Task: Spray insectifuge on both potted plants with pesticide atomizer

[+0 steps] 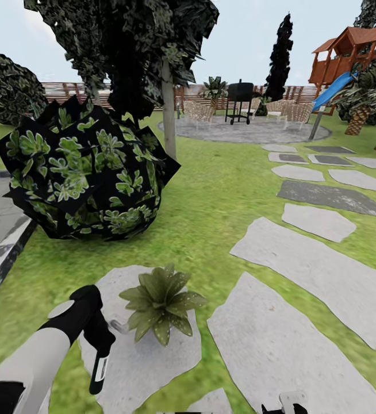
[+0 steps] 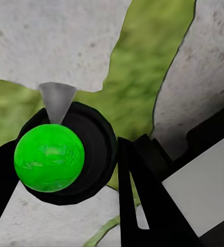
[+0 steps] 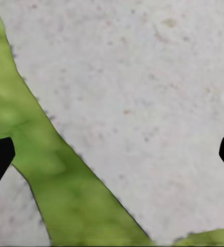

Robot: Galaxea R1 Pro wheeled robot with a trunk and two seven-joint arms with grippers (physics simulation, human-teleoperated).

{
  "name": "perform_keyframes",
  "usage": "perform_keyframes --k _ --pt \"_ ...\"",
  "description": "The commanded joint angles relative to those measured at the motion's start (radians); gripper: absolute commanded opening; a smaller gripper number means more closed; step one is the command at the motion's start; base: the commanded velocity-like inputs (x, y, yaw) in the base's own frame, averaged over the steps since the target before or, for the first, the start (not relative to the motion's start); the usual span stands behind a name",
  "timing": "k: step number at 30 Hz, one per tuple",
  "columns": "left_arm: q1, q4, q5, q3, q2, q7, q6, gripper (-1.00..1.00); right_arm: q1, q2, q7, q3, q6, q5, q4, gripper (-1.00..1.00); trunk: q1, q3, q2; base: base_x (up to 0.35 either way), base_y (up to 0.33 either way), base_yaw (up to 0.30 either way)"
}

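Outdoors, the left gripper point(image 2: 66, 170), jaws pinching the green-topped pesticide atomizer point(image 2: 49, 157), hangs just left of a potted plant point(image 1: 161, 302); the right gripper point(image 3: 112, 154) has its jaws spread over stone paving point(image 3: 143, 87).

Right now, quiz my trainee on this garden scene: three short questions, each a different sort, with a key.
1. True or false: the potted plant stands on a stone slab.
2. The left gripper holds something with a top that is: A red, B green, C blue.
3. Fill in: the right gripper is ____ above paving.

Key: 1 true; 2 B; 3 open.
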Motion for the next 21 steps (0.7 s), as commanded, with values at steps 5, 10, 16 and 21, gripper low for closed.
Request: perform_keyframes --k 5,10,16,21 --pt "0.0 0.001 -0.006 -0.003 -0.005 -0.008 0.012 -1.0 0.0 0.0 -0.002 0.009 -0.003 -0.01 0.0 1.0 -0.001 -0.001 0.0 -0.223 0.134 -0.033" --pt "0.0 0.004 -0.006 -0.001 -0.006 -0.008 0.013 -1.0 0.0 0.0 -0.002 0.009 -0.003 -0.01 0.0 1.0 -0.001 -0.001 0.0 -0.021 0.289 -0.247" --pt "0.001 0.004 -0.004 0.001 -0.006 -0.008 0.013 -1.0 0.0 0.0 -0.002 0.009 -0.003 -0.01 0.0 1.0 -0.001 -0.001 0.0 0.132 0.283 -0.276" --pt "0.023 0.003 -0.005 0.0 -0.006 -0.006 0.011 -1.0 0.0 0.0 -0.002 0.009 -0.003 -0.01 0.0 1.0 -0.001 -0.001 0.0 0.136 0.119 -0.278"
